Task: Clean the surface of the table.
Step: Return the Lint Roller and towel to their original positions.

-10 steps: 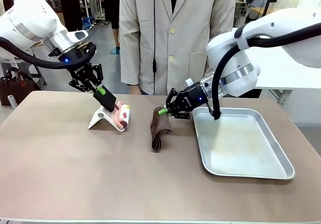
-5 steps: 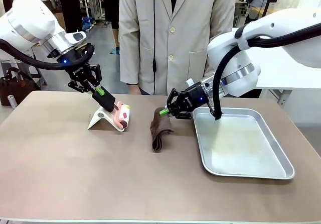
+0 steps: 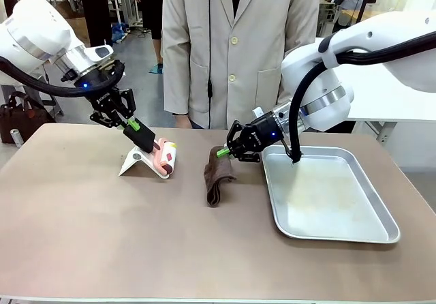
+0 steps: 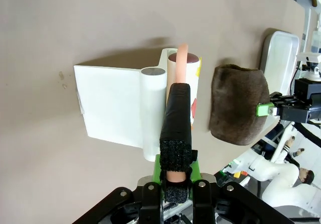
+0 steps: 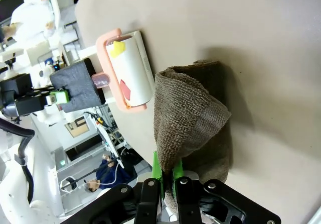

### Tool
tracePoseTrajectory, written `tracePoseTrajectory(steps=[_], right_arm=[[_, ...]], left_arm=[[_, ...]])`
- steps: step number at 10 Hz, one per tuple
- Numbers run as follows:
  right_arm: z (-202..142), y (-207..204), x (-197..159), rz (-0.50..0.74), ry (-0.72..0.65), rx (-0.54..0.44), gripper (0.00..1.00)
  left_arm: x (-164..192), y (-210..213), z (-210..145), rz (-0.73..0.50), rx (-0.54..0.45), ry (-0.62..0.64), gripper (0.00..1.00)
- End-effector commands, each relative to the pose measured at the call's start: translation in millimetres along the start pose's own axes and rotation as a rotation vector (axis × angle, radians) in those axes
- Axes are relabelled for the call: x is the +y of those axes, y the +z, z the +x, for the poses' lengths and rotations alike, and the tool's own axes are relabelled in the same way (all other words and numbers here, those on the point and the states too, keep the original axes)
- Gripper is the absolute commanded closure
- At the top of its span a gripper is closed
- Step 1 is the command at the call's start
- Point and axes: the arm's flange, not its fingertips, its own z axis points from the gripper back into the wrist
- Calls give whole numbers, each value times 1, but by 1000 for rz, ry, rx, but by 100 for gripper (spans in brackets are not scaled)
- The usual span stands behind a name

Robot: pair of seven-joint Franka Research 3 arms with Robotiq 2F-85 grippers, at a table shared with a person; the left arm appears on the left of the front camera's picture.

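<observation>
Front view frames show little changing: the left hand (image 3: 141, 135) is still clenching the lint roller (image 3: 167, 159) by its handle beside the white stand (image 3: 135, 162), edging back slightly, while the right hand (image 3: 225, 151) keeps gripping the brown cloth (image 3: 216, 176) on the surface (image 3: 102, 236), so wiping is only just starting.

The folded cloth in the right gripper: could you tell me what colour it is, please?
The cloth is dark brown terry, best seen in the right wrist view, pinched by the right gripper.

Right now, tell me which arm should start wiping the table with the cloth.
The right. The right gripper is already shut on the brown cloth, which lies on the table. The left gripper is busy holding the lint roller by its handle.
</observation>
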Motion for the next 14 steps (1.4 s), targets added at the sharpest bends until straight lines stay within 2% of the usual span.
tracePoseTrajectory(steps=[1, 8, 9, 10, 11, 12, 13, 14], right_arm=[[7, 0, 4, -57, -19, 15, 91], [9, -1, 0, -84, -39, 19, 91], [9, -1, 0, -93, -41, 23, 80], [9, 0, 0, -97, -43, 24, 55], [9, -1, -2, -103, -53, 30, 26], [9, -2, -2, -104, -57, 33, 0], [10, -1, -3, -101, -63, 33, 0], [11, -2, -4, -102, -68, 34, 0]], left_arm=[[27, -6, 0, 18, 24, -7, 78], [36, -4, -5, -28, -4, -50, 78], [36, -4, -6, -36, -9, -58, 78], [36, -4, -7, -42, -14, -60, 78], [35, -4, -8, -51, -10, -68, 46], [34, -3, -10, -52, -16, -73, 19], [34, -2, -12, -59, -24, -78, 0], [33, 1, -13, -66, -36, -79, 0]])
